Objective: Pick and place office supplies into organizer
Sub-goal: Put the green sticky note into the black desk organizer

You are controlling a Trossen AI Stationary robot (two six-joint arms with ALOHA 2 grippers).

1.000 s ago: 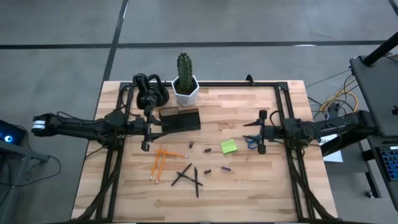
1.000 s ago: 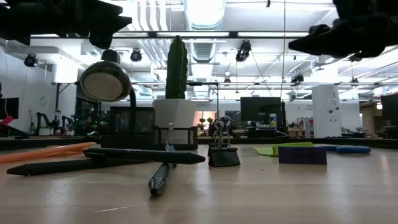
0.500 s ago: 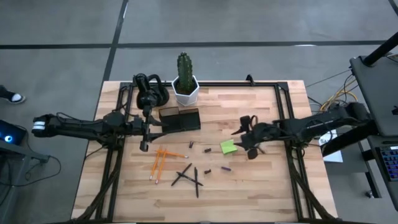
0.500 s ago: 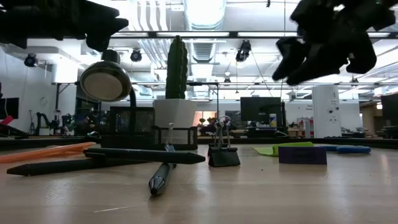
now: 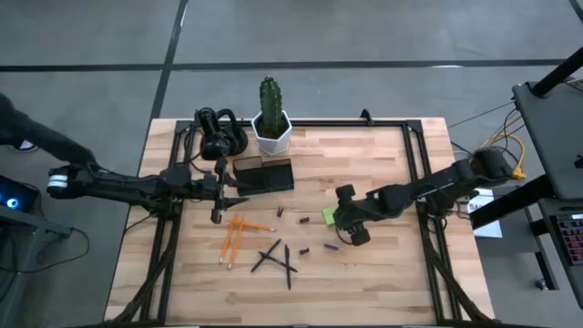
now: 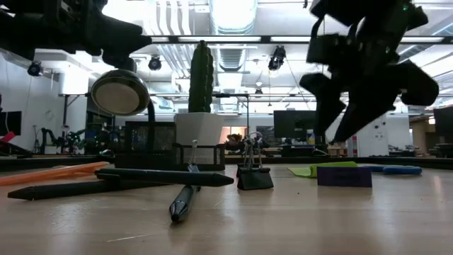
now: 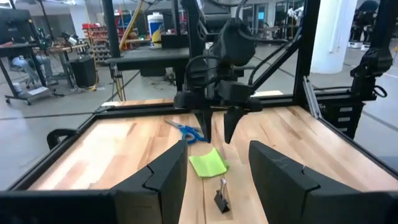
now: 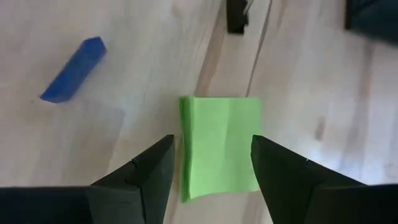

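The lime-green sticky-note pad (image 8: pixel 221 146) lies flat on the wood, also showing in the high view (image 5: pixel 330 216). My right gripper (image 8: pixel 211 143) is open and points down above it (image 5: pixel 347 217), one finger on each side, touching nothing. Blue-handled scissors (image 7: pixel 185 130) lie just beyond the pad. Orange pencils (image 5: pixel 232 237) and black pens (image 5: pixel 278 260) lie toward the near edge. A blue-purple block (image 8: pixel 73 61) and a binder clip (image 7: pixel 221 200) lie close by. The dark organizer (image 5: pixel 264 175) stands beside the cactus pot. My left gripper (image 5: pixel 217 202) waits open, level, left of the organizer.
The white hexagonal cactus pot (image 5: pixel 271 132) and a black looped gadget (image 5: pixel 219 137) stand at the far edge behind the organizer. Black frame rails (image 5: pixel 414 164) run along both table sides. Bare wood lies near the right near corner. A person's sleeve (image 5: pixel 23 128) shows beyond the left edge.
My right gripper has swung from the table's right side toward the left, come down, and tipped from level to pointing down, ending over the sticky-note pad with its fingers still open. The supplies have stayed where they lay.
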